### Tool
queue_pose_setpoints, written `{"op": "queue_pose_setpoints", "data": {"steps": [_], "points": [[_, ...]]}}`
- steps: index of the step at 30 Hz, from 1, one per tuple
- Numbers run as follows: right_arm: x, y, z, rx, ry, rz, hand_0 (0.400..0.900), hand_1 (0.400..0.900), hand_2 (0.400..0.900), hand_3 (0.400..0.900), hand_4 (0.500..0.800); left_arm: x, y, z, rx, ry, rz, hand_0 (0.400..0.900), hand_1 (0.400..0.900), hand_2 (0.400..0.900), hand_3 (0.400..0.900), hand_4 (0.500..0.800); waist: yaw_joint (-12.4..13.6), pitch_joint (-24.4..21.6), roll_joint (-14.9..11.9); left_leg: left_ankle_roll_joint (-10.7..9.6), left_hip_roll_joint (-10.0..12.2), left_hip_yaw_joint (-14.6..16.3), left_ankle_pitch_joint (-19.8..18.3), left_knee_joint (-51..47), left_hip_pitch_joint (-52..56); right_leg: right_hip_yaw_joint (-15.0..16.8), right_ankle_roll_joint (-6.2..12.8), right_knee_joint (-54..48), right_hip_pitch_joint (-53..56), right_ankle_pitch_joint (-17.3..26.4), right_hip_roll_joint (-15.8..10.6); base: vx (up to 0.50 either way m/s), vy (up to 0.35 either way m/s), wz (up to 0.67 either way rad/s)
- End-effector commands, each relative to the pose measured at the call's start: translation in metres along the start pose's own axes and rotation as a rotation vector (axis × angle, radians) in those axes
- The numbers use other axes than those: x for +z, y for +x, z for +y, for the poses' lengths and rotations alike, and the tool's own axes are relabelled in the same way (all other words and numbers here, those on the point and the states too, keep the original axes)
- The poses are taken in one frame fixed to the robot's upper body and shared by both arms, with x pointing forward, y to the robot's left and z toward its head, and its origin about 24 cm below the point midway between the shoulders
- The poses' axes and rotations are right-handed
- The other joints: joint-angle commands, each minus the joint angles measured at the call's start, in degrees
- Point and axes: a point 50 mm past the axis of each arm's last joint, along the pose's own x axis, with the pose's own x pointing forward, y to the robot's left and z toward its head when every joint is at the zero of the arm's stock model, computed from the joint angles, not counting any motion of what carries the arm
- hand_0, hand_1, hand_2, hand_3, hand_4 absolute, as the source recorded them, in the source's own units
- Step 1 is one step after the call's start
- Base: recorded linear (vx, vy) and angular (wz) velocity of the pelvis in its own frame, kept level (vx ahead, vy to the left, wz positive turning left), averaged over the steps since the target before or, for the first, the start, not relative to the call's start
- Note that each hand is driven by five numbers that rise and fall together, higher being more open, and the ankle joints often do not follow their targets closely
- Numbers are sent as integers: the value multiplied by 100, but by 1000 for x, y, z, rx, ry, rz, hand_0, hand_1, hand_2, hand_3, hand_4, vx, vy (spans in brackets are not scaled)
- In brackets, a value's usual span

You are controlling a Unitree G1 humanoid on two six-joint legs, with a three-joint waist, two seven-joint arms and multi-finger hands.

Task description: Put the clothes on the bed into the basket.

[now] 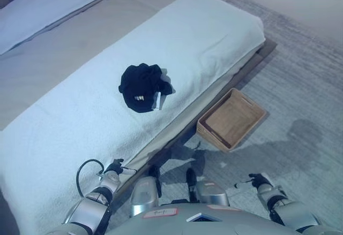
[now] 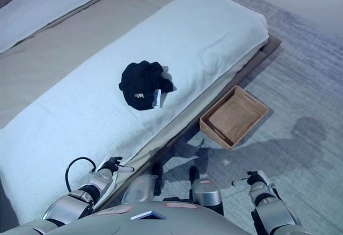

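Note:
A bunched black garment [image 1: 142, 88] with a small white tag lies on the white blanket of the bed [image 1: 203, 37], near the middle. An empty brown wicker basket [image 1: 231, 119] stands on the floor beside the bed's near edge, to the right of the garment. My left hand [image 1: 113, 167] hangs low at the bed's edge, well short of the garment, fingers relaxed and empty. My right hand [image 1: 259, 180] hangs low over the floor, below the basket, also relaxed and empty.
The bed has a beige sheet [image 1: 64, 53] and a pale pillow [image 1: 48, 5] at the far left. A grey carpet [image 1: 300, 85] covers the floor to the right. The bed's dark frame edge [image 1: 252, 63] runs next to the basket.

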Motion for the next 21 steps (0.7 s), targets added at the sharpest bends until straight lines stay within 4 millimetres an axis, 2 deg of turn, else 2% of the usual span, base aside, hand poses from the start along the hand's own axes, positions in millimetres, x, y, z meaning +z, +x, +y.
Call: {"op": "queue_pose_setpoints", "data": {"steps": [1,2,4,6,7,8,9,10,11,12,13,14,15,16,17,18,19,20,21], "points": [[-5,1,-15,-69,-14,6,900,900,900,900,800,-3,2,19,90,-23,5,900,900,900,900,800,30,-175,62,210,113,95,620,-376,-288,252,642,771,102,-845,14,304,156,-38],[-6,1,-15,-68,-14,10,900,900,900,900,800,-3,2,18,86,-23,5,900,900,900,900,800,31,-207,101,173,147,170,650,-376,-276,300,669,734,210,-888,-6,362,192,-59],[-9,1,-14,-55,-28,21,900,900,900,900,800,-6,1,15,78,-19,11,900,900,900,900,800,88,-354,173,206,126,126,678,-376,-159,440,734,666,447,-993,-112,432,251,-74],[-11,1,-11,-47,-34,26,900,900,900,900,800,-6,1,14,78,-19,10,900,900,900,900,800,118,-450,167,220,92,109,685,-376,-126,500,783,665,525,-1025,-200,372,232,-44],[-13,0,-7,-30,-24,33,900,900,900,900,800,-5,2,16,80,-16,8,900,900,900,900,800,118,-577,127,306,4,197,608,-376,15,551,910,840,569,-1027,-393,287,185,-25],[-13,0,-7,-30,-24,33,900,900,900,900,800,-5,2,16,81,-15,8,900,900,900,900,800,128,-573,118,310,-3,209,603,-376,26,560,914,843,574,-1033,-404,511,371,-41],[-14,0,-5,-22,2,37,900,900,900,900,800,-3,2,18,84,-14,4,900,900,900,900,800,121,-603,79,503,-182,341,430,-360,243,571,1128,1701,295,-703,-590,297,279,-33],[-11,1,-7,-26,9,29,900,900,900,900,800,0,2,20,89,-20,-4,900,900,900,900,800,112,-560,68,593,-251,430,345,-335,351,632,1192,2226,27,-395,-663,293,278,-35],[-11,1,-7,-26,9,29,900,900,900,900,800,0,2,20,90,-20,-4,900,900,900,900,800,131,-564,61,595,-253,450,342,-333,348,655,1195,2255,2,-408,-667,92,160,-25],[-5,1,-9,-33,20,13,900,900,900,900,800,7,3,24,101,-24,-26,900,900,900,900,800,97,-453,48,685,-304,518,309,-306,401,728,1238,2892,-313,-19,-665,16,122,-15],[0,1,-9,-34,25,-1,900,900,900,900,800,12,3,28,110,-28,-38,900,900,900,900,800,62,-327,76,725,-304,537,307,-305,467,720,1209,3440,-641,48,-605,20,182,-28],[4,1,-9,-36,24,-12,900,900,900,900,800,13,3,30,121,-32,-39,900,900,900,900,800,65,-236,110,760,-296,597,281,-350,545,529,1196,3676,-943,59,-643,-11,172,-39],[9,1,-10,-44,27,-22,900,900,900,900,800,13,4,35,139,-43,-36,900,900,900,900,800,96,-181,166,750,-267,694,225,-376,592,114,1179,3525,-1164,-94,-805,59,135,-65],[14,1,-10,-47,30,-30,900,900,900,900,800,12,5,43,171,-68,-27,900,900,900,900,800,194,-197,198,623,-157,917,101,-376,709,-971,1191,2279,-1120,-340,-1136,123,48,-61],[16,1,-10,-49,23,-33,900,900,900,900,800,14,5,46,180,-77,-28,900,900,900,900,800,246,-230,154,537,-161,994,9,-376,796,-1302,1245,1750,-1065,-313,-1201,161,-60,-69],[15,1,-8,-45,13,-29,900,900,900,900,800,12,5,49,185,-96,-17,900,900,900,900,800,330,-279,77,464,-136,1182,-87,-376,869,-1844,1339,1060,-874,-51,-1247,96,-86,-15],[15,1,-9,-48,19,-31,900,900,900,900,800,11,5,48,180,-95,-15,900,900,900,900,800,266,-262,62,493,-125,1158,-49,-376,879,-1641,1288,880,-734,45,-1178,29,-61,-3],[15,1,-9,-48,19,-31,900,900,900,900,800,11,5,48,180,-95,-15,900,900,900,900,800,267,-262,62,493,-125,1159,-49,-376,879,-1641,1288,880,-734,45,-1178,99,-92,28],[13,1,-6,-40,9,-25,900,900,900,900,800,3,5,43,171,-106,10,900,900,900,900,800,303,-358,-7,427,-41,1165,-18,-376,979,-1575,1265,687,-527,13,-1070,102,-80,5]]}}
